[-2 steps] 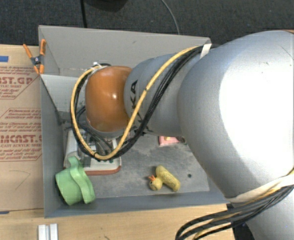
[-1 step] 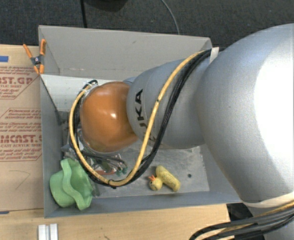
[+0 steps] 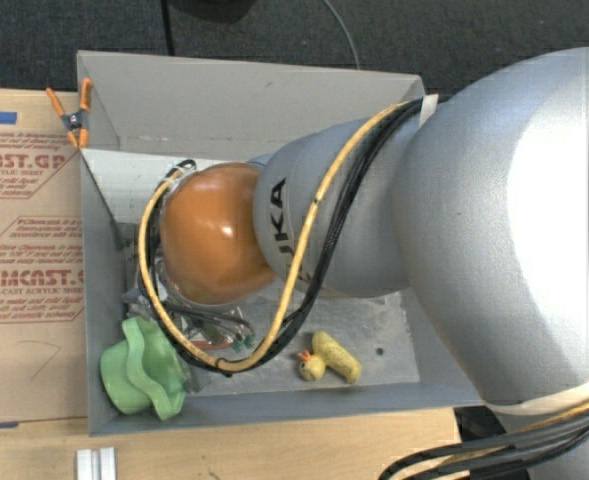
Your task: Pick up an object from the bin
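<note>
- Camera view: the gripper (image 3: 209, 330) sits low in the left half of the bin (image 3: 244, 98), mostly buried under the orange cover (image 3: 214, 230); whether it is released or clenched cannot be told.
- Just beside it, a crumpled green lump (image 3: 144, 368) fills the lower-left corner (no clear long axis).
- A yellow duck (image 3: 329, 358) lies near the lower wall, long axis roughly left-right, beak leftward.
- The arm (image 3: 394, 218) reads "KA"; the letters before it are cut off by the cover.

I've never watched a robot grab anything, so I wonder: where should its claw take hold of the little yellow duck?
Probably across the long body of the yellow duck, coming straight down from above. It lies flat and stretched out, with bare bin floor on its upper long side.
</note>
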